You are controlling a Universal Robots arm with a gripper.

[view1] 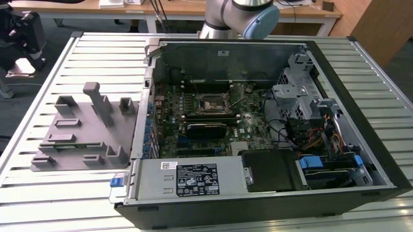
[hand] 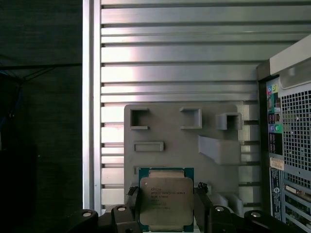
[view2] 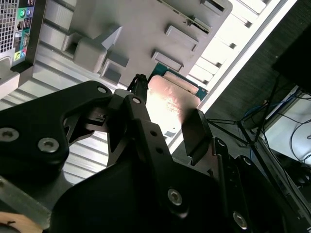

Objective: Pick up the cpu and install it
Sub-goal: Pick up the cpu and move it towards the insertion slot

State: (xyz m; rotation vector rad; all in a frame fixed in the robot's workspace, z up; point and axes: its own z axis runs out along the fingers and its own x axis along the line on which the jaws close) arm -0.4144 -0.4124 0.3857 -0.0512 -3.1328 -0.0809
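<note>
In both wrist views my gripper [hand: 166,206] [view2: 167,114] is shut on the cpu [hand: 166,199] [view2: 174,97], a flat square chip with a silver-grey metal top and a green edge. One black finger [hand: 133,203] presses on each side of it. The chip hangs level above the grey holder plate [hand: 184,141] [view2: 146,29], near the plate's edge. In the exterior view the black square socket [view1: 213,103] lies open on the motherboard inside the computer case [view1: 361,145], and my gripper is at the far left edge of the view.
The grey holder plate [view1: 84,130] with raised blocks lies on the slatted metal table [view1: 58,193] at the exterior view's left of the case. Cables, drive bays and a power supply [view1: 187,179] crowd the case around the motherboard. The case's rear panel [hand: 291,141] stands beside the plate.
</note>
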